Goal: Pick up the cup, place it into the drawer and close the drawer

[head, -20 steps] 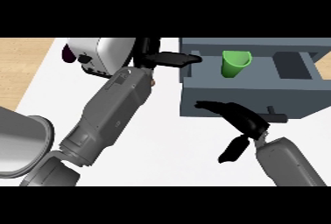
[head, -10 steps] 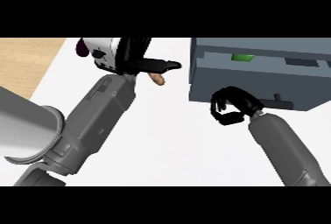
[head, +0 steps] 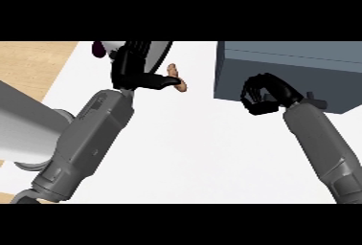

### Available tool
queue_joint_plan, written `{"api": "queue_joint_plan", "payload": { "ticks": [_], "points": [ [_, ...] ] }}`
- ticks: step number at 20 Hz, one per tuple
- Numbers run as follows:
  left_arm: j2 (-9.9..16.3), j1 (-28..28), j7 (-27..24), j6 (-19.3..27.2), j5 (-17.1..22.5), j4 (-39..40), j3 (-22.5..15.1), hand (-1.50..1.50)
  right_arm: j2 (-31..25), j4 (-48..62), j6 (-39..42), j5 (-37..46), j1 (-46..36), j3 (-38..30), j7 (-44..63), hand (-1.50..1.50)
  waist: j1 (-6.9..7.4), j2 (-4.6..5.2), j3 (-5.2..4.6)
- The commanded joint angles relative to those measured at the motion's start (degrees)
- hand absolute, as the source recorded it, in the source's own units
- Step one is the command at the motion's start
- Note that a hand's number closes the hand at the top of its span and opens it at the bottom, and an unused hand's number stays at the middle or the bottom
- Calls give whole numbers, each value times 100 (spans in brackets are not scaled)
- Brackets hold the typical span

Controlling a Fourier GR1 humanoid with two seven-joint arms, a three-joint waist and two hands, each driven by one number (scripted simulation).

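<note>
**Drawer front closed, cup out of sight**

You see the grey drawer unit (head: 290, 72) at the upper right of the white table (head: 205, 153). Its long side runs across the view, and its front face looks toward you and slightly left. The top edge of the view cuts it off. You cannot see the cup, so its direction cannot be told.

Your right hand (head: 265, 93) is curled into a closed shape against the lower front edge of the unit and holds nothing visible.

Your left hand (head: 141, 72) is at the upper middle, fingers straight. It partly hides a white object (head: 159, 50). A small tan thing (head: 176, 79) lies just beside this hand; its kind is unclear.
</note>
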Motion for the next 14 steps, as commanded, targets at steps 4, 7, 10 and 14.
{"api": "queue_joint_plan", "payload": {
  "ticks": [4,7,10,14],
  "points": [
    [144,261,85,-281,-11,-255,-103,-150,-498,477,-231,-295,-910,-699,321,150,269,114,-8],
    [229,269,167,-386,34,-316,-80,-150,-727,392,36,-407,-972,-777,392,150,303,120,-15],
    [277,283,155,-384,39,-396,-60,-150,-808,246,180,-491,-982,-810,388,150,379,108,-17],
    [264,488,116,-537,37,-420,-122,-150,-896,108,419,-646,-907,-881,413,150,470,157,-21]
  ]
}}
